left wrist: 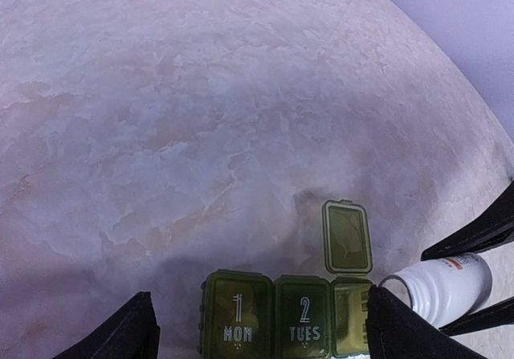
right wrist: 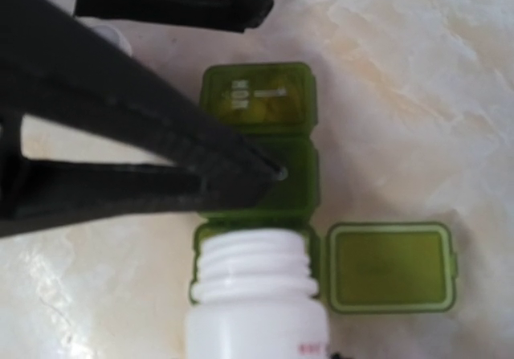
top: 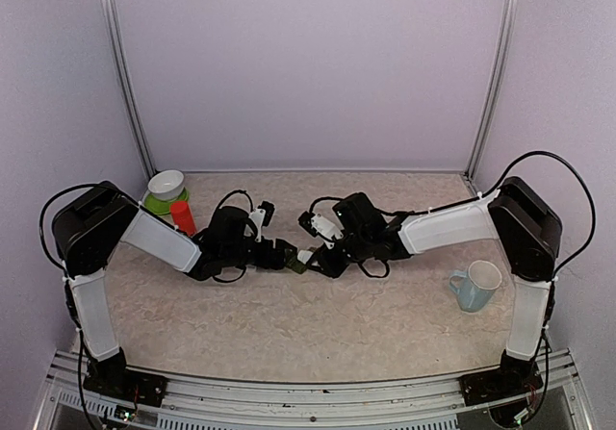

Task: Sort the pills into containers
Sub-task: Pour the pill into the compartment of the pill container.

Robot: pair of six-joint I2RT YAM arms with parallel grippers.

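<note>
The containers [left wrist: 273, 319] are a dark green strip of three joined compartments. Those marked MON and TUES are closed; the third stands open with its lid [left wrist: 347, 237] flipped back. In the top view the containers [top: 299, 262] lie between the two grippers. My left gripper [left wrist: 261, 333] is open, one finger at each end of the strip. My right gripper [top: 320, 256] is shut on a white pill bottle [right wrist: 257, 303], which lies tilted with its uncapped mouth over the open compartment [right wrist: 315, 250]. Its black fingers [left wrist: 474, 230] flank the bottle [left wrist: 442, 287]. No loose pills show.
A white bowl [top: 166, 184] sits on a green plate [top: 154, 204] at the back left, with an orange-red cylinder [top: 183, 217] beside it. A pale blue mug [top: 475, 286] stands at the right near the right arm. Walls close the back and sides.
</note>
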